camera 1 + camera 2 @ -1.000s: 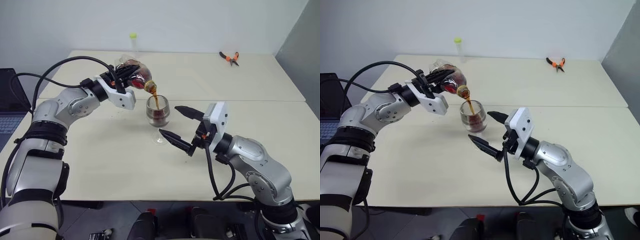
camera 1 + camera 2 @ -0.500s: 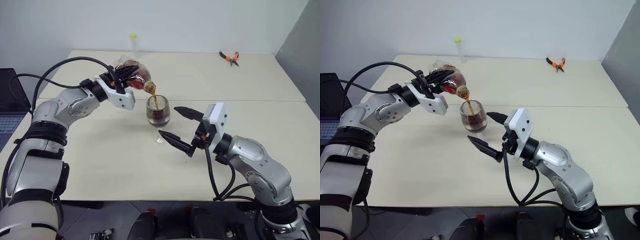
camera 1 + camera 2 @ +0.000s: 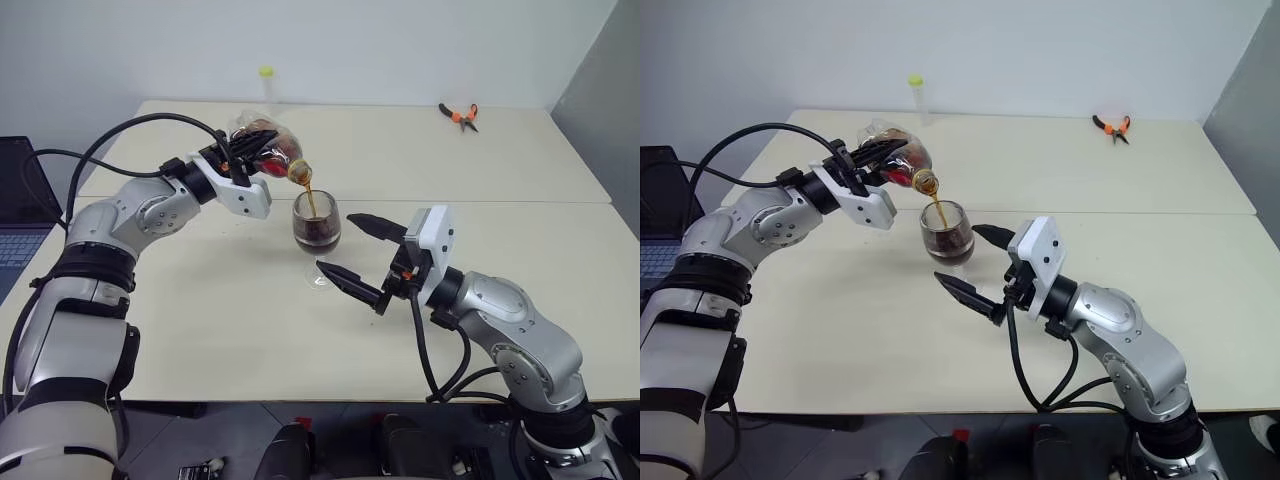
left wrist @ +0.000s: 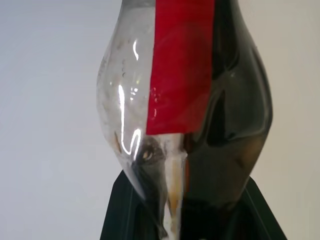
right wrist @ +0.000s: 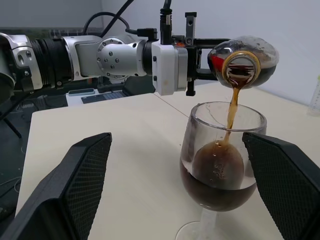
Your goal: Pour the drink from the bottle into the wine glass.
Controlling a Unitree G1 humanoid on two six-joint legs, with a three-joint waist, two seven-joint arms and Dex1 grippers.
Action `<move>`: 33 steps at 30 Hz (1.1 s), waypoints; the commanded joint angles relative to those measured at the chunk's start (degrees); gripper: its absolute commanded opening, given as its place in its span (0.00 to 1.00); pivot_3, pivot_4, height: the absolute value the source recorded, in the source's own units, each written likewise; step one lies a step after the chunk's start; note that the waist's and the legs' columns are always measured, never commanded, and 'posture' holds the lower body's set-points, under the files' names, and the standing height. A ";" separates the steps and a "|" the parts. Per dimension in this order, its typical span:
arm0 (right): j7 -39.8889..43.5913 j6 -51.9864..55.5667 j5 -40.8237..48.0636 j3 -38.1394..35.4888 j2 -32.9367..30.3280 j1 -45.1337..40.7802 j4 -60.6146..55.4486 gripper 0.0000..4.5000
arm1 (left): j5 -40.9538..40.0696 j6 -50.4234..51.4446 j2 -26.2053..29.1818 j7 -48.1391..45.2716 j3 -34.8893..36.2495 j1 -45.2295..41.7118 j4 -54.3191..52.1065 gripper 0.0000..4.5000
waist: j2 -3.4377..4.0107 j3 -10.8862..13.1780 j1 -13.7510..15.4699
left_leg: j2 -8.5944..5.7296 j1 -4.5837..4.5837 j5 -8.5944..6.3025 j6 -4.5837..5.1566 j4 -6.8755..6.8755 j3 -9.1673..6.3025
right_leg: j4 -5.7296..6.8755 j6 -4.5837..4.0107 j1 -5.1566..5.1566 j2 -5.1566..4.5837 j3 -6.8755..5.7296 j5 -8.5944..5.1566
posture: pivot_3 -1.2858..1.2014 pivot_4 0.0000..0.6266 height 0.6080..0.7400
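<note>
Now the left gripper (image 3: 248, 160), clamping the tilted bottle (image 3: 270, 152), is pouring drink (image 5: 231, 110) into the glass (image 3: 316, 226) while the right gripper (image 3: 362, 252), gaping wide beside it, is risking a knock and spill.

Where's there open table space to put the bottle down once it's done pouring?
Bare table lies in front of the left gripper, left of the wine glass. The far stretch between the thin tube and pliers is also free. Around the glass it is crowded: the open right gripper flanks it.
</note>
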 commanded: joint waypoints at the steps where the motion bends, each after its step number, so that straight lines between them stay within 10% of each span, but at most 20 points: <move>1: 0.08 -0.61 1.37 -1.09 0.43 -0.73 -2.62 1.00 | -4.55 0.02 -0.34 -1.86 1.53 -1.13 -1.61 0.15 | 0.00 0.00 0.00 | 0.00 0.00 0.00 0.00 0.00 0.00 | 0.00 0.00 0.00 0.00 0.00 0.00 | 0.52 0.24 1.00; 13: 0.56 -1.61 0.83 -0.97 0.88 -1.20 -2.23 1.00 | -22.31 5.24 -4.21 -15.43 4.66 5.59 -7.84 0.15 | 0.00 0.00 -0.11 | 0.05 0.00 0.01 -0.01 0.01 0.00 | 0.03 0.00 -0.02 -0.02 0.04 0.00 | 0.52 0.24 1.00; 33: -2.11 14.35 9.31 -4.27 -2.69 -9.84 -4.34 1.00 | -54.65 43.54 -18.58 -18.34 29.61 21.59 -12.22 0.15 | -0.09 -0.09 -0.01 | 0.13 0.04 0.01 -0.01 0.10 -0.07 | 0.11 -0.01 -0.02 -0.08 0.06 0.01 | 0.52 0.24 1.00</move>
